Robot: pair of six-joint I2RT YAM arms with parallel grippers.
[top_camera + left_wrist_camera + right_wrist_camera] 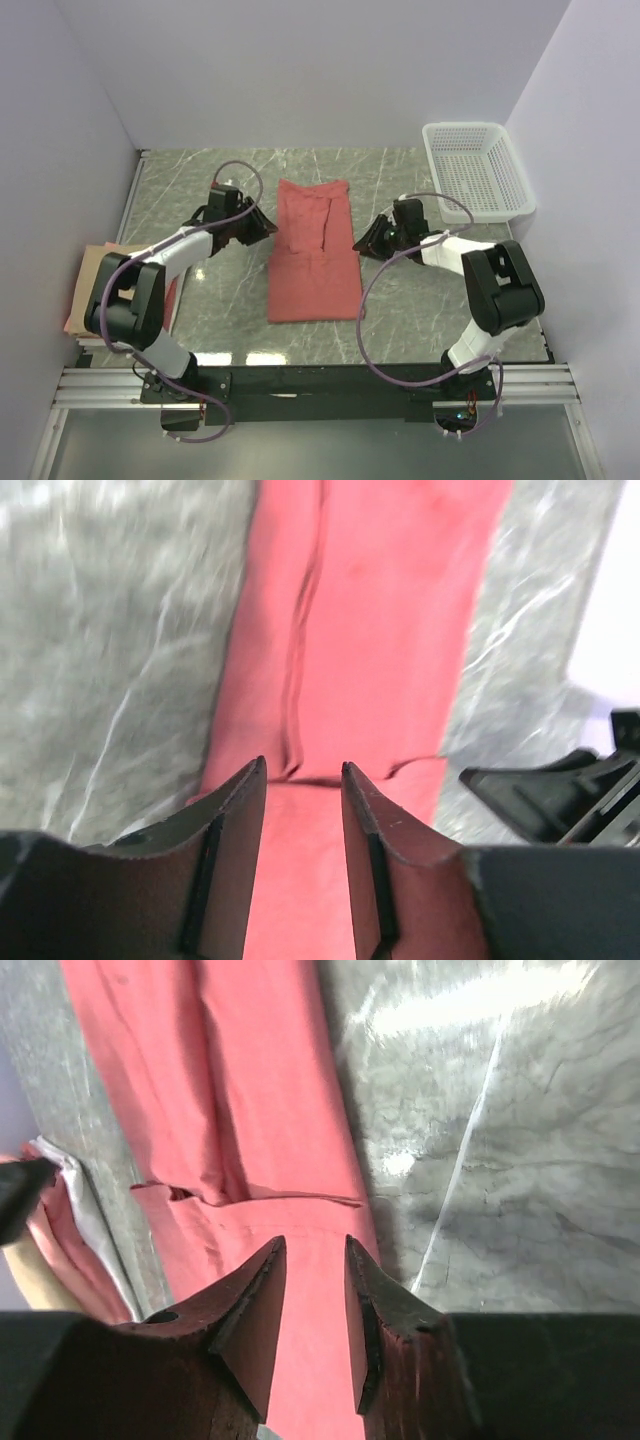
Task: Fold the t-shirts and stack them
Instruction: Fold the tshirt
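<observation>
A salmon-red t-shirt (313,252) lies flat mid-table, folded into a long narrow strip with a sleeve fold across it (370,630) (250,1090). My left gripper (262,228) hovers at the shirt's left edge, its jaws apart over the cloth (303,770) and nothing between them. At the shirt's right edge my right gripper (365,243) is also open and empty above the fabric (315,1242). A tan t-shirt (97,268) lies on a pink one (73,318) at the table's left edge, partly behind the left arm.
A white mesh basket (478,170) stands at the back right. The grey marble table (440,310) is walled on the left, back and right. A black rail (320,382) runs along the near edge, by the arm bases.
</observation>
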